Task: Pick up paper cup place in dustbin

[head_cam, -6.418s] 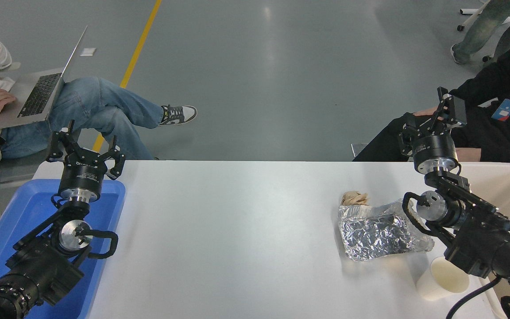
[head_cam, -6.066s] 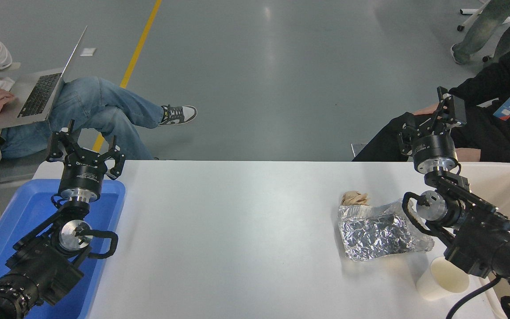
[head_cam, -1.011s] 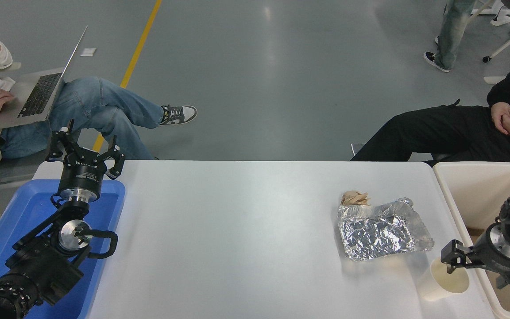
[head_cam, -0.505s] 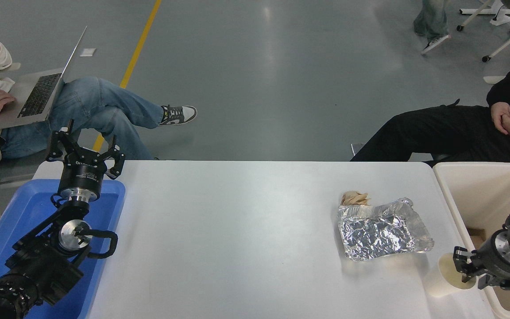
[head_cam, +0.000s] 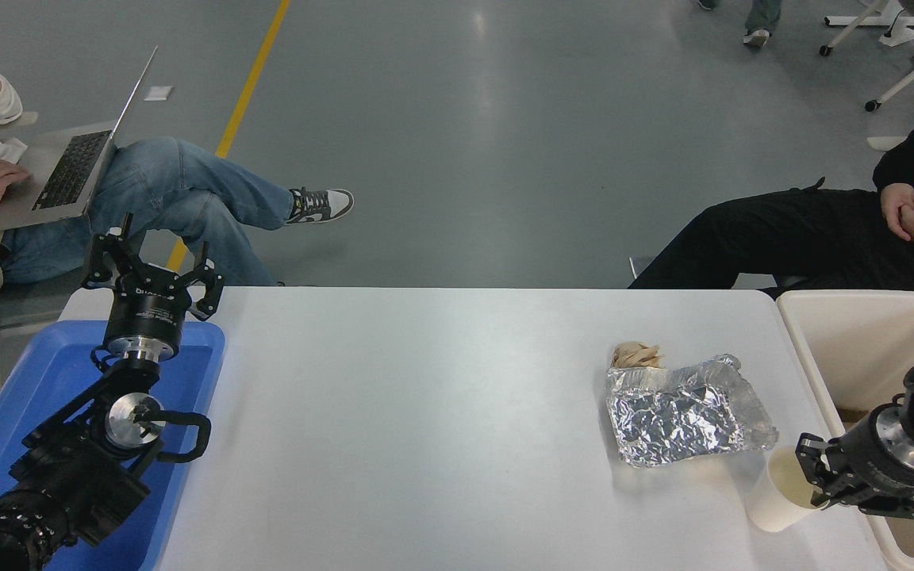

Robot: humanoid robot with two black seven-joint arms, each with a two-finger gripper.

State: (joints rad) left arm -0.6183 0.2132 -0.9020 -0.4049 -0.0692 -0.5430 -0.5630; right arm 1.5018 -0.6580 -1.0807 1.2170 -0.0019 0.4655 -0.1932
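Grey floor with a yellow line (head_cam: 255,75) is seen beyond a white table (head_cam: 425,428) that fills the lower half of the head view. Near the table's front right corner the paper cup (head_cam: 774,501) is seen, tilted so that its mouth leans toward the right. Its rim is gripped by the right claw (head_cam: 816,480), which is clenched on the cup's right edge, with one finger appearing to reach inside the mouth and the other outside the wall; whether the cup's base touches the table or is lifted just off it cannot be told. The right arm is brought in from the right edge, across the near rim of the dustbin (head_cam: 818,381), the large cream tub placed against the table's right end. The cup is thus held just beside the dustbin's left wall, outside it, and not over its opening.

Just beyond the cup a crumpled foil tray (head_cam: 683,408) is laid on the table, and a small brown paper wad (head_cam: 636,354) is set touching its far left corner.

At the far left, the left claw (head_cam: 151,266) is held spread open and empty, pointing away from the camera above the far end of a blue tray (head_cam: 36,373), well apart from the cup.

Beyond the table, a person in jeans (head_cam: 163,190) is seated at the left with a laptop (head_cam: 80,159) on the lap, and a person in black (head_cam: 814,230) is seated at the right with clasped hands (head_cam: 913,214).
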